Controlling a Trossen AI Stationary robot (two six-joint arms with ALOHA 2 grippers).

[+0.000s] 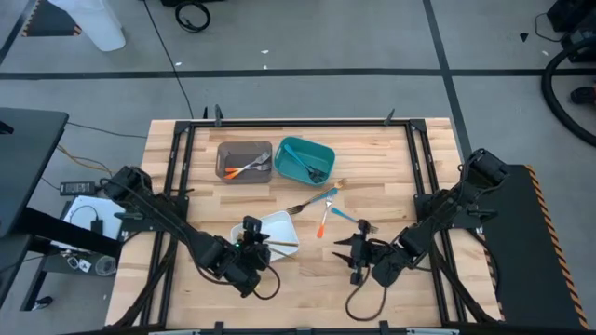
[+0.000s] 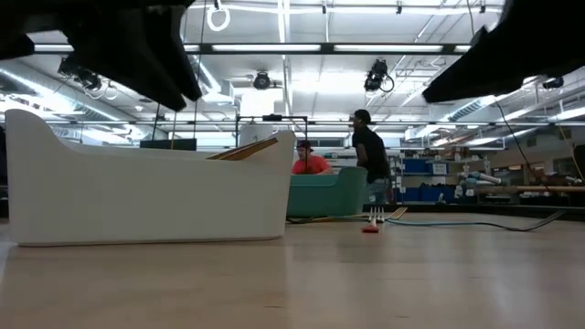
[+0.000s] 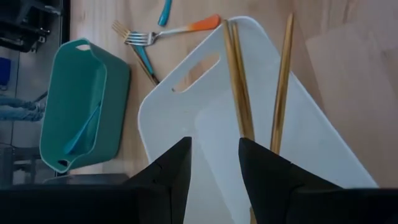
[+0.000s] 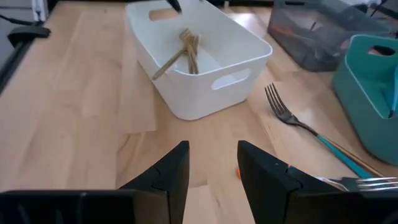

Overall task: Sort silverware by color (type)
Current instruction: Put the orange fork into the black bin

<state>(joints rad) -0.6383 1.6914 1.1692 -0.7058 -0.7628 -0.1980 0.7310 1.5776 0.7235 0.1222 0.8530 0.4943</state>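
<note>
A: Where does the silverware sit on the pale wood-plank tabletop (image 1: 186, 154)?

B: Seen from above, taking the tabletop as a clock face, the loose pieces lie close to the centre: a fork with an orange handle (image 1: 323, 223), a teal-handled fork (image 1: 315, 200) crossing a slim gold one, and another teal piece (image 1: 343, 216) just beside them. At about 11 o'clock the dark grey bin (image 1: 244, 160) holds orange-handled pieces. At 12 o'clock the smooth teal bin (image 1: 304, 159), with rounded corners, holds teal ones.

A: And the gold ones?

B: Thin gold pieces (image 3: 239, 81) rest in the glossy white tray (image 1: 264, 231) at about 7 o'clock, leaning against its wall beside a cut-out handle slot.

A: The arms?

B: The left gripper (image 1: 251, 244) hangs over the white tray, jaws apart and empty. The right gripper (image 1: 358, 253) hovers over bare wood at about 5 o'clock, jaws likewise parted, holding nothing.
</note>
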